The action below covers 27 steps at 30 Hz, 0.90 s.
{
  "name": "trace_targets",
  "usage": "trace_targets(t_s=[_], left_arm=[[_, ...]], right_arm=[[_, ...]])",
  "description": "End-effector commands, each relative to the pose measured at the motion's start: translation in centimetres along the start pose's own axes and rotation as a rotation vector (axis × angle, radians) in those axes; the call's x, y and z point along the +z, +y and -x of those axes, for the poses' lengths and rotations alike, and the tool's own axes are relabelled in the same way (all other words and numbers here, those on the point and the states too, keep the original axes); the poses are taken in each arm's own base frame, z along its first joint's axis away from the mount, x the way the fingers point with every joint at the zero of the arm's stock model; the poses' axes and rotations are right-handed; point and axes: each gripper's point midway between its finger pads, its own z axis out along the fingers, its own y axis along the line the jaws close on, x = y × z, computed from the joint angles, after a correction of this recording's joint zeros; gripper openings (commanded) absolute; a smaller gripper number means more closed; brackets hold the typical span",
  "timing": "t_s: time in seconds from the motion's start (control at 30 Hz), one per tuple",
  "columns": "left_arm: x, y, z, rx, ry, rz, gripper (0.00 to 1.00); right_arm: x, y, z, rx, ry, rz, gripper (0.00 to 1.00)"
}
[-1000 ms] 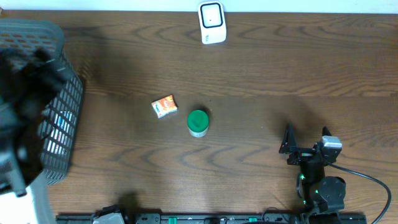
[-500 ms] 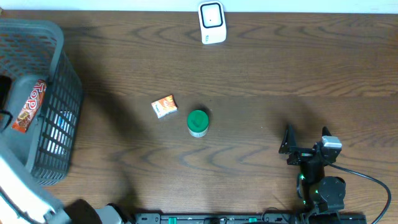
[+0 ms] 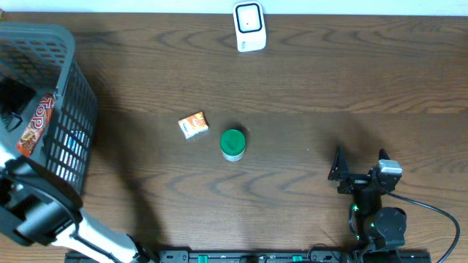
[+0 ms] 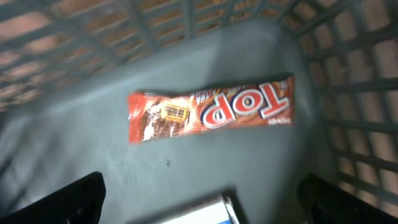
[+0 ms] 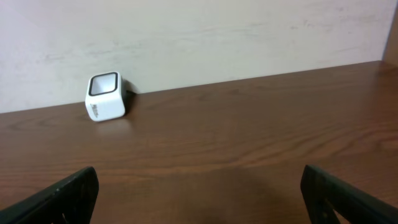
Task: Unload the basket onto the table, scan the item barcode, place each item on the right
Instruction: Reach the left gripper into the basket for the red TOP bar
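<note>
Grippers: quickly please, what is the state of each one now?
Left gripper: open, holding nothing.
Right gripper: open, holding nothing.

a basket [image 3: 73, 88] stands at the left end of the table [image 3: 329, 80]. inside it a candy bar [image 4: 208, 112] lies flat on the basket floor, with a second packet [image 4: 199, 214] just beside it. a scanner [image 3: 249, 27] sits at the back edge, about mid-table. near the middle, a small box [image 3: 193, 125] lies just left of a round tub [image 3: 232, 144] and slightly behind it. the right arm [image 3: 369, 183] sits at the front right, well apart from both.
</note>
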Motion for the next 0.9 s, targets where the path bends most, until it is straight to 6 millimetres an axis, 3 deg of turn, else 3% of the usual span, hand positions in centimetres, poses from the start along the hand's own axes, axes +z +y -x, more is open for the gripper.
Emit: trace_targets(t_s=[0.0, 0.23, 0.57, 0.6, 0.7, 0.77, 0.87], left_arm=[[2.5, 0.4, -0.3, 0.182, 0.035, 0.025, 0.98], [7.9, 0.5, -1.8, 0.403, 0.124, 0.040, 0.98], [14.4, 0.7, -4.1, 0.455, 0.213, 0.046, 1.00], [15.0, 0.8, -4.6, 0.455, 0.233, 0.044, 0.96], [16.0, 0.9, -6.3, 0.455, 0.295, 0.028, 0.57], [16.0, 0.8, -7.0, 0.452, 0.318, 0.013, 0.40], [15.3, 0.9, -6.9, 0.441, 0.322, 0.015, 0.24]], right_arm=[[0.0, -0.1, 0.0, -0.011, -0.004, -0.006, 0.99], [0.0, -0.1, 0.0, -0.011, -0.003, -0.006, 0.99], [0.0, -0.1, 0.0, -0.011, -0.003, -0.006, 0.99], [0.0, -0.1, 0.0, -0.011, -0.003, -0.006, 0.99], [0.0, -0.1, 0.0, -0.011, -0.003, -0.006, 0.99], [0.0, -0.1, 0.0, -0.011, -0.003, -0.006, 0.99], [0.0, -0.1, 0.0, -0.011, -0.004, -0.006, 0.99]])
